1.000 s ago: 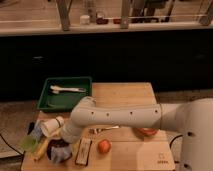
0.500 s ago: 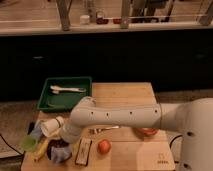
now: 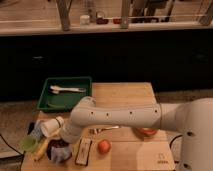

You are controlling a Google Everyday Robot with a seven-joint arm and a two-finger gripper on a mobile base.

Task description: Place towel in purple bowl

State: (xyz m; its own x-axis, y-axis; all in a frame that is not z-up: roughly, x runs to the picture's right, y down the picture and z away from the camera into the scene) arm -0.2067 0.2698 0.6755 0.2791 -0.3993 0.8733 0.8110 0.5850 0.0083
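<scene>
At the front-left corner of the wooden table (image 3: 125, 92), the arm (image 3: 120, 117) reaches across from the right and bends down, so the gripper (image 3: 58, 143) sits low, right over the purple bowl (image 3: 52, 151). Honestly can't tell if the claw is open, closed or gripping anything, since that end is dark and tucked under the wrist. A pale bluish bundle that looks like the towel (image 3: 62, 154) is in the bowl, directly below the gripper.

Only the one camera view here. Beside the bowl on the left there's a yellow thing (image 3: 40, 149), a green cup (image 3: 28, 144) and a white cup (image 3: 50, 127) lying over. Just to its right are a pale flat packet (image 3: 83, 151) with dark edges and an orange fruit (image 3: 104, 146). A green tray (image 3: 46, 95) holding white utensils (image 3: 67, 90) sits at the back left. Something red (image 3: 146, 132) peeks out from under the arm.
</scene>
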